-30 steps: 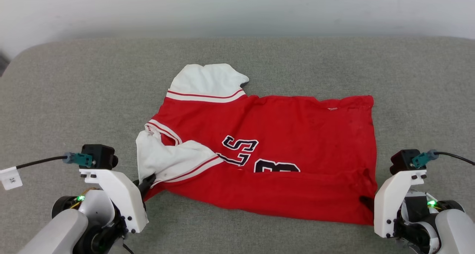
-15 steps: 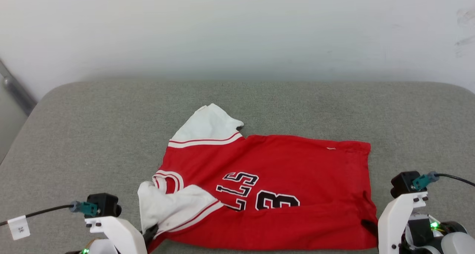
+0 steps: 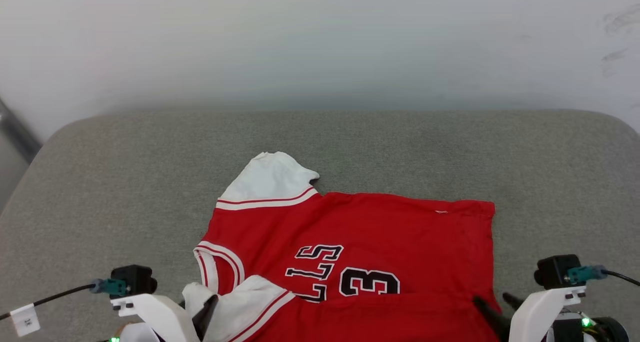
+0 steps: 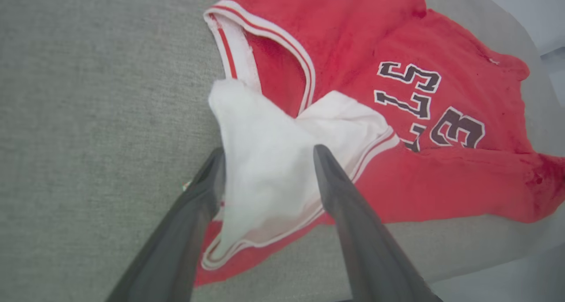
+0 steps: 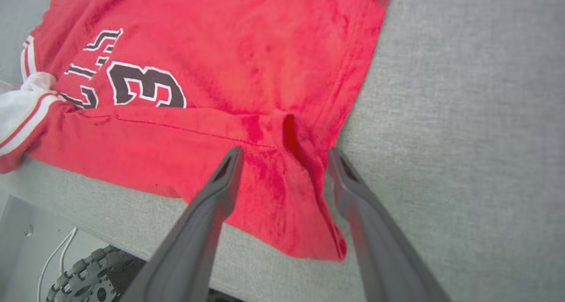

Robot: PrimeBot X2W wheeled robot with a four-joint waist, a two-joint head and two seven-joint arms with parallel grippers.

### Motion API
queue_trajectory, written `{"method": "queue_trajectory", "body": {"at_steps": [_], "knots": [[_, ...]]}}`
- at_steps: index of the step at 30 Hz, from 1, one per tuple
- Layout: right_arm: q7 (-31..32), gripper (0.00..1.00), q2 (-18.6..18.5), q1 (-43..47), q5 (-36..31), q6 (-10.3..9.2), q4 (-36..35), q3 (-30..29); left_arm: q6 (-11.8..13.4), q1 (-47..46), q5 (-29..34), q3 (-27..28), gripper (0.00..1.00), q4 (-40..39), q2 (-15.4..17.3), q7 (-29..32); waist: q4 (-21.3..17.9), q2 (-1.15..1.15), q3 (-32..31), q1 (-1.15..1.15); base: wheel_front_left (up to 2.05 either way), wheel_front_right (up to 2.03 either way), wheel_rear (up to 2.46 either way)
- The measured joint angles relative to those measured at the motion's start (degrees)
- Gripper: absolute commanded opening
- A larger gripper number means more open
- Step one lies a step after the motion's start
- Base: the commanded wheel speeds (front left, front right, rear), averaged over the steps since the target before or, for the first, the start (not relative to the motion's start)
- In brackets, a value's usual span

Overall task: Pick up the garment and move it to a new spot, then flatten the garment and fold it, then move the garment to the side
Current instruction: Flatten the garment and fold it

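**Item 1: garment (image 3: pixel 350 232).** Red jersey shirt with white short sleeves and striped trim. I find it lying front up on the near half of the tabletop (image 3: pixel 125 172), a little right of centre, collar to the left and hem to the right.
- The far sleeve (image 3: pixel 270 179) is spread flat, pointing away from me.
- The near sleeve (image 4: pixel 269 160) is turned over onto the chest, beside the neck opening.
- A near strip of the body is folded up over the front and covers the lower part of the black, white-outlined lettering. I can read a "3" (image 3: pixel 369 283) and parts of other letters.
- The near edge lies a little short of the tabletop's near rim.

**Item 2: left jaws.** Open. In the left wrist view I see the two dark fingers (image 4: pixel 353 231) spread wide, one on either side of the white near sleeve, with nothing pinched.

**Item 3: right jaws.** Open. In the right wrist view the fingers (image 5: pixel 207 213) stand apart over the near right hem corner (image 5: pixel 309 222), which is bunched into a ridge between them. I cannot tell if the tips touch the cloth.

**Item 4: tabletop.** Grey woven cover with rounded far corners.

**Item 5: surroundings.**
- Pale wall (image 3: pixel 320 42) beyond the far edge.
- Black cable with a white tag (image 3: pixel 25 319) at the near left.
- Wheel (image 5: pixel 84 280) and white cord (image 5: pixel 53 260) below the near rim.
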Motion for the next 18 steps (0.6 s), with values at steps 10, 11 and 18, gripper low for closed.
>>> {"method": "queue_trajectory", "body": {"at_steps": [10, 11, 18], "knots": [[-25.3, 1.0, 2.5, -3.1, -9.8, 0.08, -6.7, -3.5, 0.9, -8.9, 7.2, 4.7, 1.0, 1.0, -0.1, -12.4, -4.8, 0.0, 0.8, 0.0, 0.0, 0.0, 0.0], [-26.3, 1.0, 2.9, -3.6, -10.3, 0.08, -7.7, -3.7, 0.9, -10.3, 7.6, 5.0, 1.0, 1.0, -0.2, -12.7, -5.1, 0.0, 1.2, 0.0, 0.0, 0.0, 0.0], [-30.1, 1.0, 6.2, -8.0, -14.1, 0.08, -15.3, -5.3, -1.3, -23.5, 9.6, 6.0, 1.0, 2.2, 1.0, -10.3, -6.7, 0.0, 8.1, 0.0, 0.0, 0.0, 0.0]]}}
